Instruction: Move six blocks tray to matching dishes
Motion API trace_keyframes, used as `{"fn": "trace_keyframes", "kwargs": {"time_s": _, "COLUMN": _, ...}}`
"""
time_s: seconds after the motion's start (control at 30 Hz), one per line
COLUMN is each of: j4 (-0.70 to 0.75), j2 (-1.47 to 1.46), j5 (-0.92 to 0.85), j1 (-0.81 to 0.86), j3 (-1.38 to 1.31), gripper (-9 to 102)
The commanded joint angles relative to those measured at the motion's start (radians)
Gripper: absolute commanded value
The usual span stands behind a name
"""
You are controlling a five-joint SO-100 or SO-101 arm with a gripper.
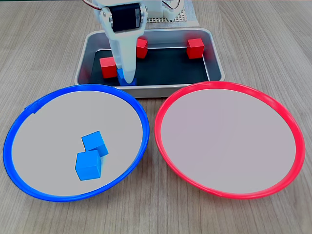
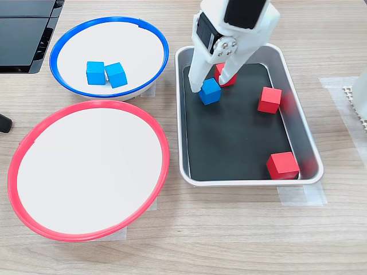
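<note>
My white gripper (image 2: 210, 86) reaches down into the silver tray (image 2: 303, 150), its two fingers shut on a blue block (image 2: 210, 93) that sits low near the tray's bottom. In a fixed view the gripper (image 1: 127, 75) covers most of that blue block (image 1: 130, 81). Three red blocks lie in the tray: one (image 2: 269, 99) in the middle, one (image 2: 282, 165) in a near corner, and one (image 2: 221, 70) partly hidden behind the fingers. The blue-rimmed dish (image 1: 29, 109) holds two blue blocks (image 1: 95, 142) (image 1: 88, 165). Nothing lies in the red-rimmed dish (image 1: 229, 88).
A white mesh plate (image 1: 168, 20) stands behind the tray by the arm's base. A dark flat object (image 2: 23, 34) lies at the table's upper left edge. Both dishes sit close together in front of the tray on the wooden table.
</note>
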Motion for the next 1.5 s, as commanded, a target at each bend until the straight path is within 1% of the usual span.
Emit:
{"fn": "trace_keyframes", "kwargs": {"time_s": 0.0, "j4": -0.026, "j2": -0.003, "j5": -0.031, "j1": 0.012, "j3": 0.003, "gripper": 12}}
{"fn": "trace_keyframes", "kwargs": {"time_s": 0.03, "j4": -0.031, "j2": -0.003, "j5": -0.040, "j1": 0.012, "j3": 0.003, "gripper": 4}}
{"fn": "trace_keyframes", "kwargs": {"time_s": 0.07, "j4": -0.034, "j2": -0.003, "j5": -0.041, "j1": 0.012, "j3": 0.002, "gripper": 0}}
{"fn": "trace_keyframes", "kwargs": {"time_s": 0.17, "j4": -0.005, "j2": 0.012, "j5": -0.043, "j1": 0.002, "j3": -0.015, "gripper": 0}}
{"fn": "trace_keyframes", "kwargs": {"time_s": 0.27, "j4": 0.141, "j2": 0.055, "j5": -0.029, "j1": -0.040, "j3": -0.083, "gripper": 0}}
{"fn": "trace_keyframes", "kwargs": {"time_s": 0.37, "j4": 0.313, "j2": 0.086, "j5": 0.037, "j1": -0.064, "j3": -0.236, "gripper": 0}}
{"fn": "trace_keyframes", "kwargs": {"time_s": 0.43, "j4": 0.350, "j2": 0.077, "j5": 0.115, "j1": -0.043, "j3": -0.370, "gripper": 0}}
{"fn": "trace_keyframes", "kwargs": {"time_s": 0.5, "j4": 0.301, "j2": 0.032, "j5": 0.186, "j1": -0.003, "j3": -0.483, "gripper": 0}}
{"fn": "trace_keyframes", "kwargs": {"time_s": 0.57, "j4": 0.193, "j2": -0.054, "j5": 0.232, "j1": 0.041, "j3": -0.571, "gripper": 0}}
{"fn": "trace_keyframes", "kwargs": {"time_s": 0.7, "j4": 0.008, "j2": -0.229, "j5": 0.236, "j1": 0.067, "j3": -0.641, "gripper": 0}}
{"fn": "trace_keyframes", "kwargs": {"time_s": 0.77, "j4": -0.046, "j2": -0.281, "j5": 0.224, "j1": 0.067, "j3": -0.653, "gripper": 0}}
{"fn": "trace_keyframes", "kwargs": {"time_s": 0.8, "j4": -0.058, "j2": -0.301, "j5": 0.216, "j1": 0.066, "j3": -0.658, "gripper": 6}}
{"fn": "trace_keyframes", "kwargs": {"time_s": 0.83, "j4": -0.095, "j2": -0.318, "j5": 0.212, "j1": 0.063, "j3": -0.650, "gripper": 15}}
{"fn": "trace_keyframes", "kwargs": {"time_s": 0.87, "j4": -0.100, "j2": -0.319, "j5": 0.207, "j1": 0.061, "j3": -0.649, "gripper": 18}}
{"fn": "trace_keyframes", "kwargs": {"time_s": 0.9, "j4": -0.103, "j2": -0.316, "j5": 0.199, "j1": 0.058, "j3": -0.640, "gripper": 24}}
{"fn": "trace_keyframes", "kwargs": {"time_s": 0.93, "j4": -0.101, "j2": -0.307, "j5": 0.198, "j1": 0.055, "j3": -0.635, "gripper": 26}}
{"fn": "trace_keyframes", "kwargs": {"time_s": 0.97, "j4": -0.089, "j2": -0.293, "j5": 0.192, "j1": 0.054, "j3": -0.627, "gripper": 24}}
{"fn": "trace_keyframes", "kwargs": {"time_s": 1.0, "j4": -0.069, "j2": -0.270, "j5": 0.183, "j1": 0.052, "j3": -0.615, "gripper": 16}}
{"fn": "trace_keyframes", "kwargs": {"time_s": 1.03, "j4": -0.048, "j2": -0.252, "j5": 0.181, "j1": 0.052, "j3": -0.609, "gripper": 11}}
{"fn": "trace_keyframes", "kwargs": {"time_s": 1.07, "j4": -0.012, "j2": -0.229, "j5": 0.172, "j1": 0.054, "j3": -0.603, "gripper": 4}}
{"fn": "trace_keyframes", "kwargs": {"time_s": 1.1, "j4": 0.061, "j2": -0.189, "j5": 0.150, "j1": 0.058, "j3": -0.591, "gripper": 0}}
{"fn": "trace_keyframes", "kwargs": {"time_s": 1.23, "j4": 0.324, "j2": -0.064, "j5": 0.098, "j1": 0.107, "j3": -0.543, "gripper": 0}}
{"fn": "trace_keyframes", "kwargs": {"time_s": 1.3, "j4": 0.408, "j2": 0.003, "j5": 0.060, "j1": 0.144, "j3": -0.459, "gripper": 0}}
{"fn": "trace_keyframes", "kwargs": {"time_s": 1.33, "j4": 0.417, "j2": 0.043, "j5": 0.051, "j1": 0.169, "j3": -0.380, "gripper": 0}}
{"fn": "trace_keyframes", "kwargs": {"time_s": 1.4, "j4": 0.341, "j2": 0.087, "j5": 0.080, "j1": 0.195, "j3": -0.229, "gripper": 1}}
{"fn": "trace_keyframes", "kwargs": {"time_s": 1.43, "j4": 0.311, "j2": 0.087, "j5": 0.101, "j1": 0.196, "j3": -0.199, "gripper": 3}}
{"fn": "trace_keyframes", "kwargs": {"time_s": 1.47, "j4": 0.281, "j2": 0.084, "j5": 0.130, "j1": 0.195, "j3": -0.172, "gripper": 8}}
